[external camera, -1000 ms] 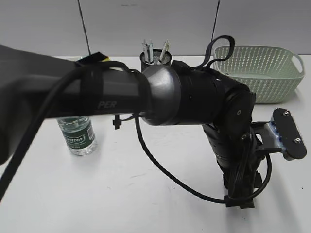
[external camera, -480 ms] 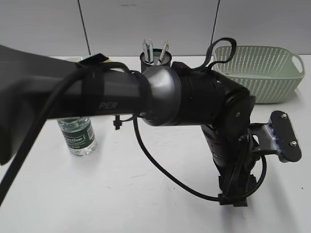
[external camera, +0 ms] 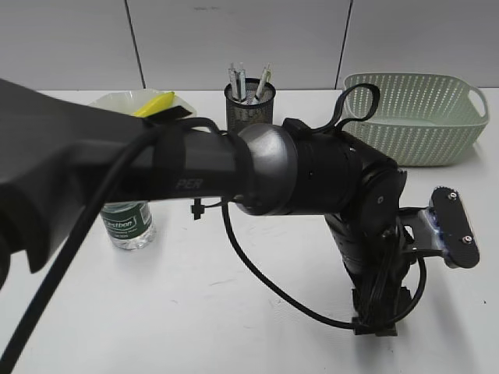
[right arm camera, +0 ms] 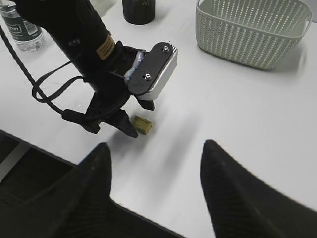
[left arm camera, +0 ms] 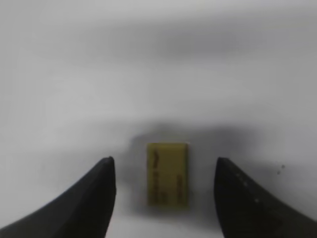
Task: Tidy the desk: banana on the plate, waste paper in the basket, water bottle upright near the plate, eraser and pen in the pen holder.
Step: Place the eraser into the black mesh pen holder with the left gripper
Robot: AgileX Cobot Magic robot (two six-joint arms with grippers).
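Note:
A small yellow eraser (left arm camera: 167,173) lies flat on the white desk between the open fingers of my left gripper (left arm camera: 164,159), which hangs just above it without touching. In the right wrist view the eraser (right arm camera: 143,124) lies under the left gripper (right arm camera: 138,118). In the exterior view the left gripper (external camera: 376,321) points down at the front right and hides the eraser. My right gripper (right arm camera: 157,144) is open and empty, near the front edge. The banana (external camera: 156,104) lies on the plate (external camera: 113,100). The water bottle (external camera: 125,222) stands upright. Pens (external camera: 238,82) stand in the black mesh pen holder (external camera: 249,109).
A green basket (external camera: 413,117) stands at the back right; what is inside it does not show. The left arm stretches across the whole front of the exterior view and hides much of the desk. The desk's front edge (right arm camera: 148,210) is close below my right gripper.
The left arm has sunk lower and its gripper end has shifted a little left over the eraser. The plate with the banana now shows above the arm.

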